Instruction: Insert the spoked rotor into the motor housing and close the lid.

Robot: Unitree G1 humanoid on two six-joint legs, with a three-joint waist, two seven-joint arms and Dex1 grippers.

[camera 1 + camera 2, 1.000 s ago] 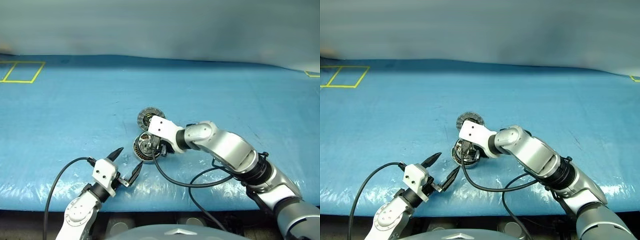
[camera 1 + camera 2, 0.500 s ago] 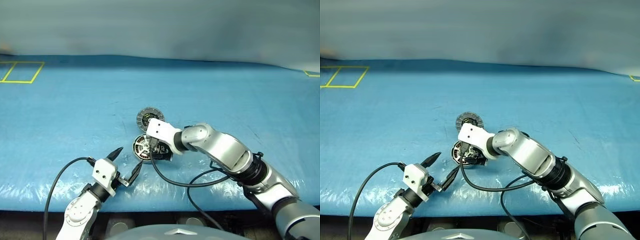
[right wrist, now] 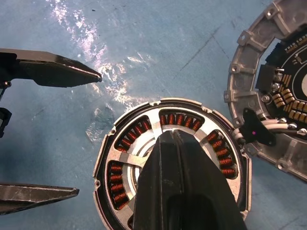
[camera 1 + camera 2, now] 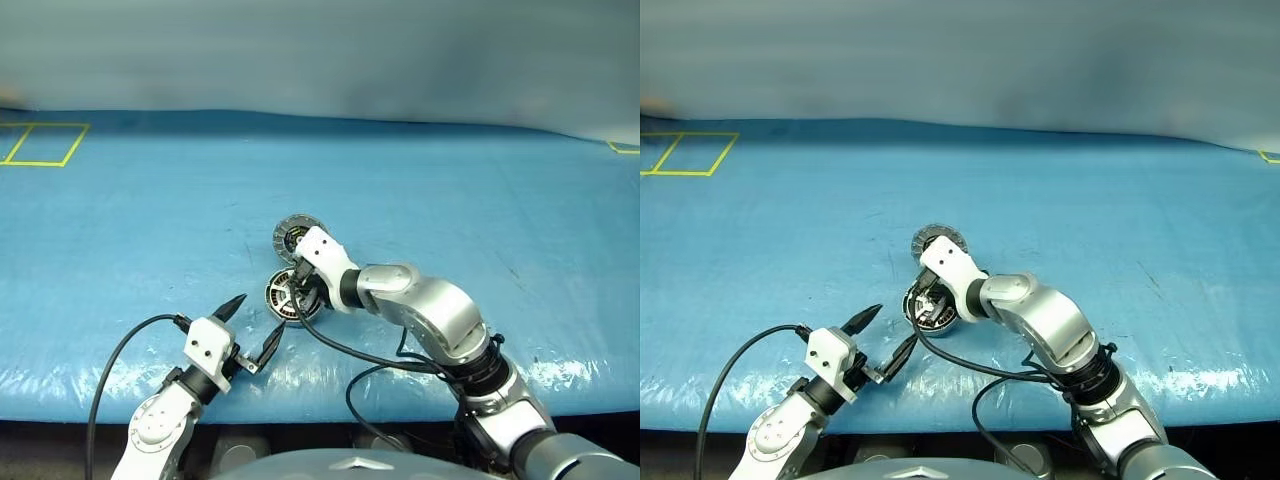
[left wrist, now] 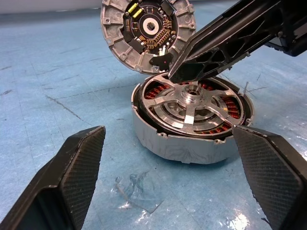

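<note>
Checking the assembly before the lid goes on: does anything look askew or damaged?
Nothing stands out. The spoked rotor sits level inside the motor housing, and the lid lies open beside it. The right tool, shut, rests at the rotor's rim.

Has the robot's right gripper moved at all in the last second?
Yes. The right gripper has slid left over the round grey metal motor housing, which stayed put; its jaws now stand shut above the shiny silver spoked rotor.

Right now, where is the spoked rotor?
The spoked rotor sits inside the motor housing near the middle of the blue table, with the open lid just beyond it and the shut right gripper at its rim.
</note>
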